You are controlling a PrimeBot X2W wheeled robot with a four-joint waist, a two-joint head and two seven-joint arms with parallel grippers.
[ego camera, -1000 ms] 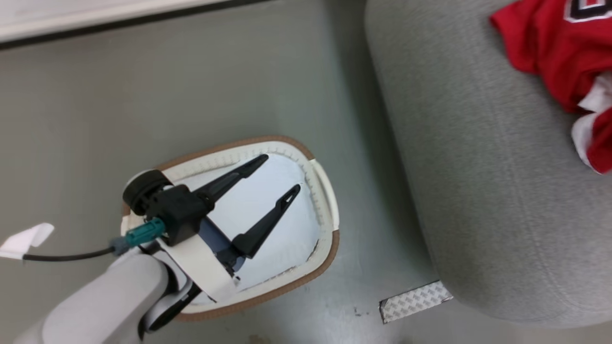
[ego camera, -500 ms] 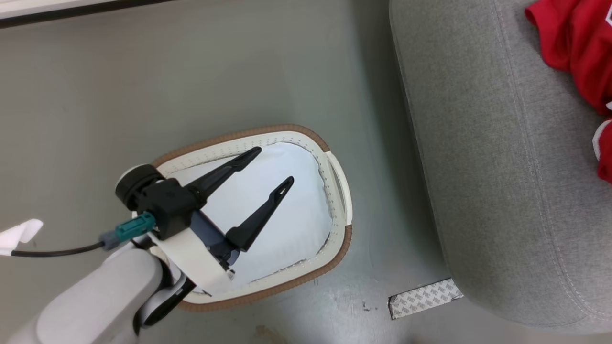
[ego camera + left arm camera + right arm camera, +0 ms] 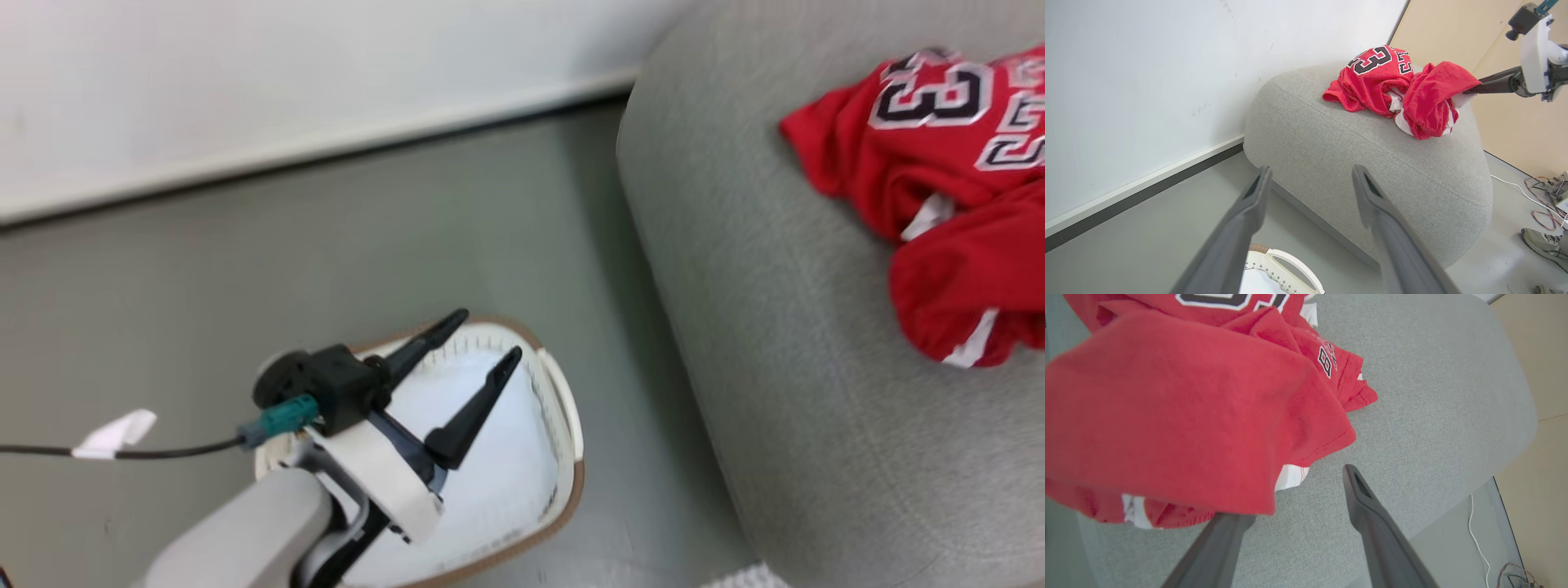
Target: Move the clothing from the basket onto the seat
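Lying bunched on the seat point(image 3: 775, 327), your clothing point(image 3: 955, 204) covers one fingertip of the right tool point(image 3: 1300, 494), whose jaws stand spread; your left tool point(image 3: 488, 335) hangs released over the basket point(image 3: 565, 425), well left of the clothing.

The basket point(image 3: 565, 398) stands on the floor point(image 3: 326, 269), near the seat point(image 3: 775, 367) and to its left, with the wall point(image 3: 286, 73) behind both. The left end effector point(image 3: 488, 333) hangs over the basket's far end. The clothing point(image 3: 963, 269) lies heaped on top of the seat, toward its right side. The right end effector point(image 3: 1290, 494) sits at the heap's edge, partly under a fold.
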